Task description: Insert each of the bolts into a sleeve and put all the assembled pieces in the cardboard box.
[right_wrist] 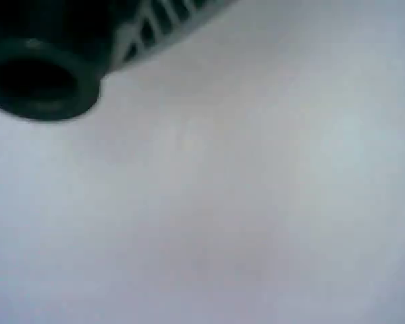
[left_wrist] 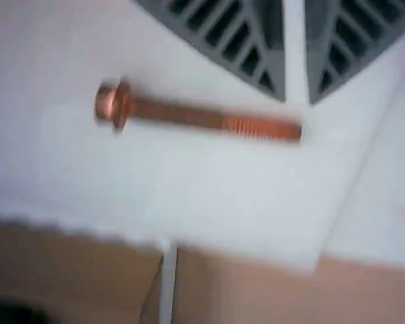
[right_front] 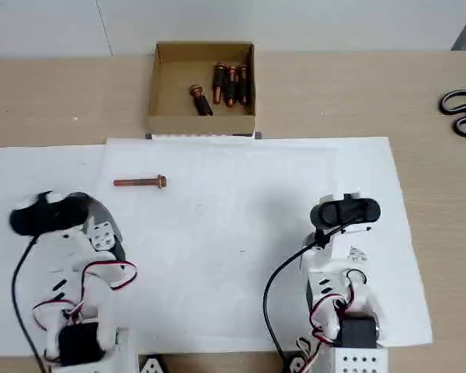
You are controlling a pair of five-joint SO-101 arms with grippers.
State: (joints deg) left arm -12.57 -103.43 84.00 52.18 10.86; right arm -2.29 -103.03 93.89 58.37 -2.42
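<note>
Most of the job looks done. The cardboard box (right_front: 161,85) sits at the far edge of the tabletop (right_front: 62,93), just beyond a white sheet of paper (right_front: 241,233). It holds what look like 4 assembled pieces (right_front: 231,84): 3 lie side by side near one wall, and 1 lies tilted a little apart from them.

What I judge to be left is 1 piece. A single copper bolt (right_front: 140,182) lies flat on the paper, bare, with no sleeve on it. It is well short of the box and ahead of the left arm (right_front: 70,233). In the left wrist view the bolt (left_wrist: 196,116) lies just past the tips of the left jaws, not touching them. The left jaws stand together with only a thin strip of paper showing between them, and they hold nothing.

The right arm (right_front: 338,272) stands over the other side of the paper, well apart from the bolt. Its wrist view shows a dark sleeve (right_wrist: 37,81), open end facing out, hard against a ribbed jaw. I take the right jaws to be clamped on it.

So the bolt and this sleeve are not yet joined, and that last piece has not yet gone into the box. A pair of scissors (right_front: 462,111) lies off at the tabletop's edge.
</note>
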